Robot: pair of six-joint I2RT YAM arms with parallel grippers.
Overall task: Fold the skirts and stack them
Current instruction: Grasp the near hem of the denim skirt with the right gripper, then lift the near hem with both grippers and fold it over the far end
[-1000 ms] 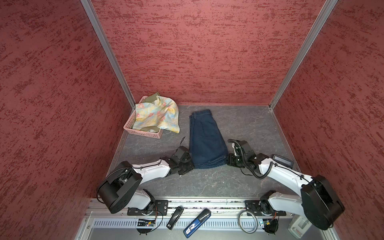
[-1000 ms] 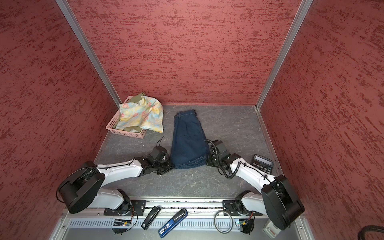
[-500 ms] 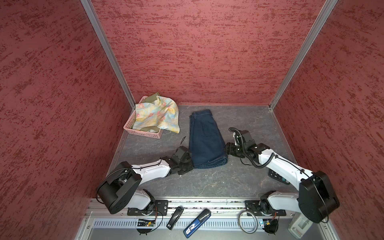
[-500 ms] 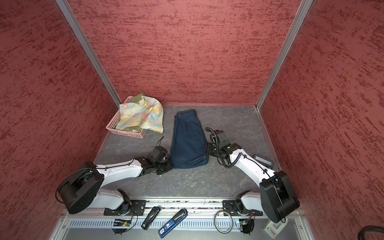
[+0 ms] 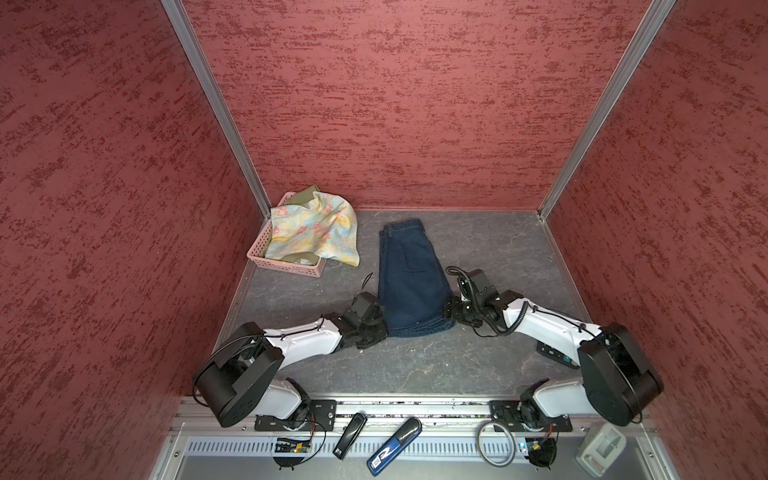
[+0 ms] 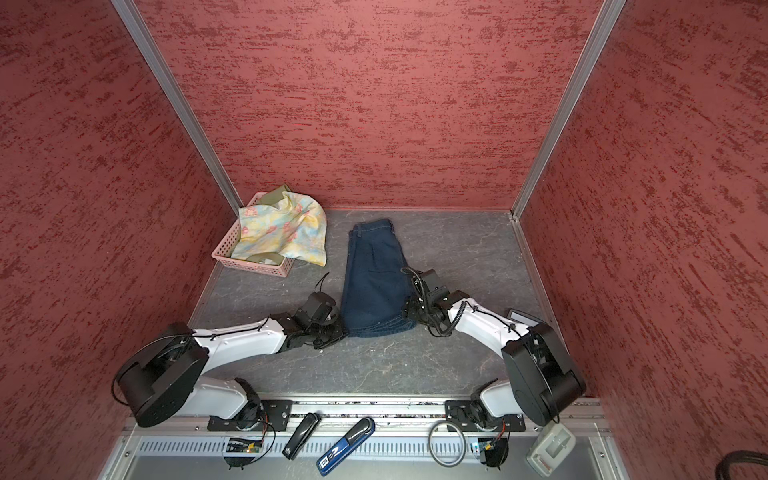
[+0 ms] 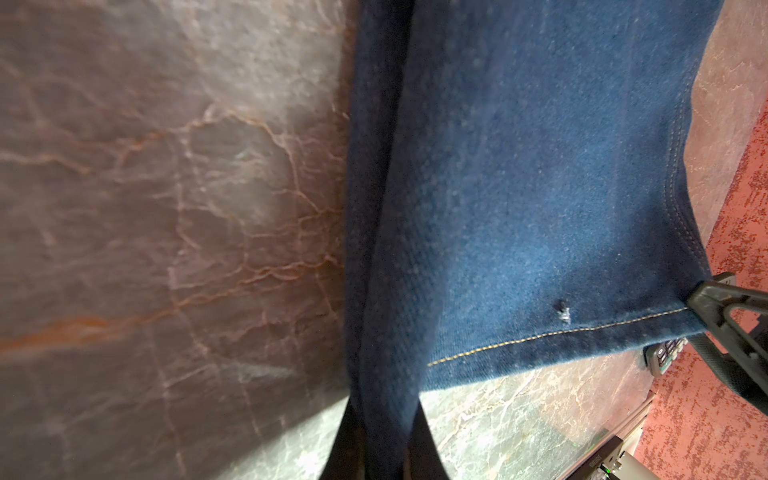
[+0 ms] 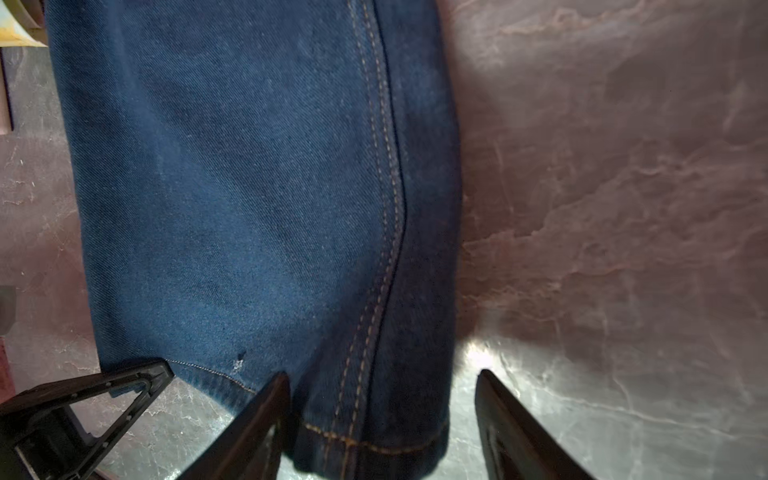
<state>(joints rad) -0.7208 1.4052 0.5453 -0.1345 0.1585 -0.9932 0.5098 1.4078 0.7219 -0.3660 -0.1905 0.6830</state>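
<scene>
Grey veined tabletop [image 5: 498,249] carrying denim skirt [image 5: 409,282] lying centre, pink basket [image 5: 286,266] sitting far left, keypad device [image 5: 553,356] lying near right.

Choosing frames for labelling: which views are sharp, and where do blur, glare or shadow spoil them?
Both top views: sharp, evenly lit. Left wrist view: the denim skirt is soft, out of focus at close range. Right wrist view: its weave and stitching read more clearly, but glare whitens the tabletop beside a dark shadow.

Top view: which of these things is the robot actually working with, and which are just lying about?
Job: denim skirt, floral skirt, olive skirt beneath it.
Lying about: pink basket, black stapler, blue tool, cable ring, calculator.
</scene>
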